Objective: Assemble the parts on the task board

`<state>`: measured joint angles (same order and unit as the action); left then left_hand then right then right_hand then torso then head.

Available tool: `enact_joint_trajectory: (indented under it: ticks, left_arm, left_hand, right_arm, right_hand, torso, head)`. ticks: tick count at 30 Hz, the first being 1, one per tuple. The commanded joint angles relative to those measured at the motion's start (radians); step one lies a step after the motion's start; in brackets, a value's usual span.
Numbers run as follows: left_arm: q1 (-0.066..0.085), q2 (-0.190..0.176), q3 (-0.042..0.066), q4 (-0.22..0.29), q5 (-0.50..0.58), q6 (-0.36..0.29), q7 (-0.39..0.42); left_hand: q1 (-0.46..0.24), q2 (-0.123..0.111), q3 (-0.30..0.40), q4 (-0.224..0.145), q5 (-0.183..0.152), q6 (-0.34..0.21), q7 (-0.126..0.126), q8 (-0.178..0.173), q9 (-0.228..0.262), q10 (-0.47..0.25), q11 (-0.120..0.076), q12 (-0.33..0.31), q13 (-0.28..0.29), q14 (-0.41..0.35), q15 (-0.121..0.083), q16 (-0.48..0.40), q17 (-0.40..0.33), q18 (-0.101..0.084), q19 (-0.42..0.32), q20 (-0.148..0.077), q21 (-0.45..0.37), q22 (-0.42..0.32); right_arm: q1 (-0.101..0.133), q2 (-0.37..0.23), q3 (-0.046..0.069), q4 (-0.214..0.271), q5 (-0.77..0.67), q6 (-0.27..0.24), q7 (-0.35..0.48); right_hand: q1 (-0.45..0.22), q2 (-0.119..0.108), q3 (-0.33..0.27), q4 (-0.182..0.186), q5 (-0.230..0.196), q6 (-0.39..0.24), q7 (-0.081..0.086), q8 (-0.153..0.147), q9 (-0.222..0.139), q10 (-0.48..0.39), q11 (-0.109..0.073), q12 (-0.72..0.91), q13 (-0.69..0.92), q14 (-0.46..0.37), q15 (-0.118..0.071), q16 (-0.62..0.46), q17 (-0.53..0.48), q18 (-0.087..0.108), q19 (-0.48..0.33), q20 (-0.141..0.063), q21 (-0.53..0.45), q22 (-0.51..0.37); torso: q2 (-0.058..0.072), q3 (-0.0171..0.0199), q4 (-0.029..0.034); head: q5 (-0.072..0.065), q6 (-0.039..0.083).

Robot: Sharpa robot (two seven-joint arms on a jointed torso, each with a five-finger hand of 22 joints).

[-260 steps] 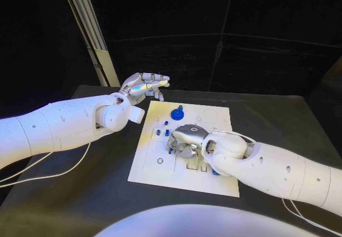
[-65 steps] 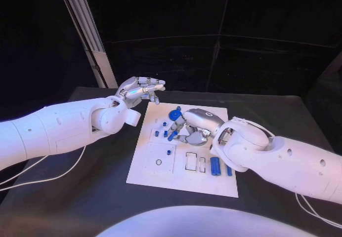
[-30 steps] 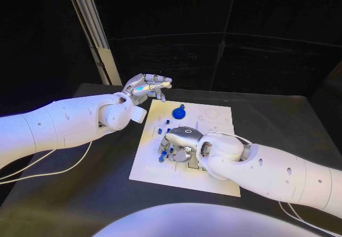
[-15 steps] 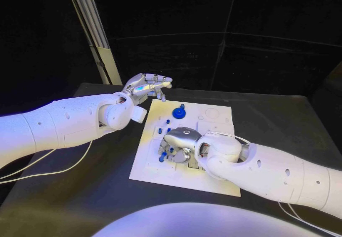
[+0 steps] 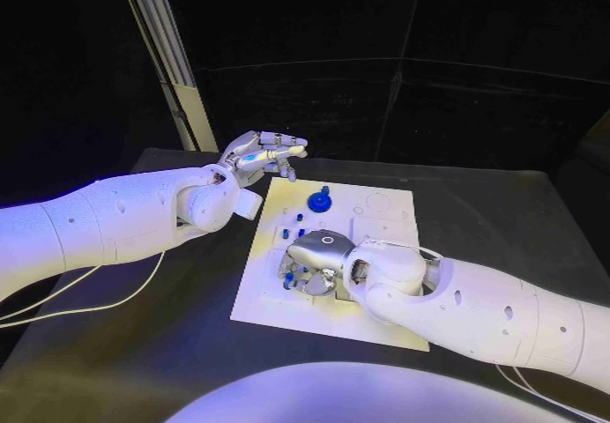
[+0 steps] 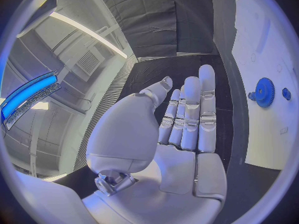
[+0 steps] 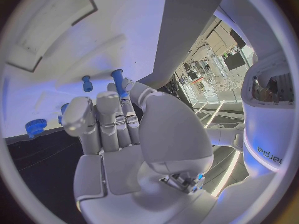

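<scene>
The black table (image 5: pixel 152 352) carries the task board (image 5: pixel 273 304) at its centre. Nearest, my right hand (image 5: pixel 318 256) opens beside a blue peg (image 7: pixel 118 82) over the board's middle. At twelve o'clock lies the blue gear (image 5: pixel 316 204). At eleven, my left hand (image 5: pixel 261 152) hovers, fingers loosely spread, holding nothing. I fear a tilted peg may jam or slip.

Silver many-fingered right hand (image 7: pixel 118 134) over the flat white task board (image 7: pixel 69 59), fingers lying close together and pointing at it. Slim blue cylindrical peg (image 7: pixel 118 82) standing upright at the fingertips (image 7: pixel 127 92). Shorter blue peg (image 7: pixel 86 83) standing in the board just beside it. Small blue toothed gear (image 7: pixel 35 128) near the board's edge, next to the black bench (image 7: pixel 31 164). Dark-outlined rectangular recess (image 7: pixel 53 22) farther off on the board.
</scene>
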<state>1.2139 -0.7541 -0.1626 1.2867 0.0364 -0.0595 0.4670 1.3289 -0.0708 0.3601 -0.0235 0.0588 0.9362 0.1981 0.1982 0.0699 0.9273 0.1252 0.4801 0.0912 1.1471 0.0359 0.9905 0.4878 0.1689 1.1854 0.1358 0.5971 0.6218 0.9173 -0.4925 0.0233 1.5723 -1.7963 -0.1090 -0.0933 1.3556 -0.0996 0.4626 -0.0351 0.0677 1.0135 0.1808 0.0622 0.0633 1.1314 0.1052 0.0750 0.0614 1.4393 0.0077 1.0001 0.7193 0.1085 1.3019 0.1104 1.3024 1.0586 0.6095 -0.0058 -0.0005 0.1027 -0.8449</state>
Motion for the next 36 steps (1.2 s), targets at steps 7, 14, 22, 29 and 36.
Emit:
enact_joint_trajectory:
  ticks: [7,14,22,29,36]
  left_arm:
    - [0.001,0.002,0.001,-0.001,0.004,0.014,0.001]
    - [0.001,0.001,0.001,-0.001,0.004,0.016,0.000]
    - [0.001,-0.008,0.001,0.001,0.004,0.015,0.000]
    - [-0.001,-0.016,0.000,0.004,0.004,0.013,0.000]
    - [-0.002,-0.018,0.000,0.006,0.004,0.012,0.000]
  left_hand:
    - [0.002,0.013,0.000,-0.006,0.001,-0.006,0.002,0.005,-0.001,-0.007,0.000,0.007,-0.002,-0.006,0.001,0.007,-0.003,0.014,0.003,-0.002,-0.005,-0.002]
    - [0.002,0.013,0.000,-0.006,0.001,-0.006,0.002,0.005,-0.001,-0.007,0.000,0.007,-0.002,-0.006,0.001,0.007,-0.003,0.014,0.003,-0.002,-0.005,-0.002]
    - [0.002,0.013,0.000,-0.006,0.001,-0.006,0.002,0.005,-0.001,-0.007,0.000,0.007,-0.002,-0.006,0.001,0.007,-0.003,0.014,0.003,-0.002,-0.005,-0.002]
    - [0.002,0.013,0.000,-0.006,0.001,-0.006,0.002,0.005,-0.001,-0.007,0.000,0.007,-0.002,-0.006,0.001,0.007,-0.003,0.014,0.003,-0.002,-0.005,-0.002]
    - [0.002,0.013,0.000,-0.006,0.001,-0.006,0.002,0.005,-0.001,-0.007,0.000,0.007,-0.002,-0.006,0.001,0.007,-0.003,0.014,0.003,-0.002,-0.005,-0.002]
  right_arm:
    - [0.000,-0.001,-0.001,0.002,0.013,-0.073,0.025]
    - [-0.001,-0.034,-0.001,0.030,0.046,-0.146,0.055]
    - [-0.003,-0.209,0.006,0.142,0.193,-0.254,0.067]
    - [-0.003,-0.401,0.029,0.243,0.434,-0.280,-0.019]
    - [-0.003,-0.520,0.032,0.291,0.505,-0.245,-0.171]
  right_hand:
    - [-0.020,-0.030,-0.072,-0.001,0.018,-0.268,0.013,-0.007,-0.006,-0.166,0.022,-0.003,0.003,-0.045,0.024,-0.096,-0.125,0.032,-0.100,0.022,-0.116,-0.178]
    - [-0.020,-0.028,-0.133,0.003,0.031,-0.350,0.014,-0.009,-0.007,-0.213,0.023,0.016,0.005,-0.066,0.024,-0.148,-0.191,0.046,-0.135,0.023,-0.177,-0.263]
    - [-0.024,0.002,-0.168,0.023,0.092,-0.133,0.021,0.039,0.019,-0.091,0.019,0.109,0.020,-0.023,0.020,-0.083,-0.115,0.025,-0.064,0.021,-0.118,-0.164]
    - [-0.125,-0.007,-0.234,0.116,0.107,-0.049,-0.036,0.079,0.027,0.166,-0.048,0.269,0.100,0.043,-0.029,0.100,0.113,-0.017,0.063,-0.020,0.032,0.067]
    - [-0.166,0.002,-0.389,0.232,0.171,-0.009,-0.074,0.150,0.045,0.168,-0.081,0.546,0.400,0.053,-0.058,0.226,0.266,-0.041,0.111,-0.053,0.112,0.191]
  torso:
    - [0.000,0.0005,-0.0007]
    - [-0.001,0.0020,-0.0016]
    - [-0.006,0.0000,-0.0106]
    - [-0.013,-0.0005,-0.0247]
    - [-0.017,-0.0020,-0.0370]
  head:
    - [-0.003,0.005]
    - [-0.004,0.008]
    - [-0.014,0.018]
    - [-0.045,0.030]
    - [-0.072,0.035]
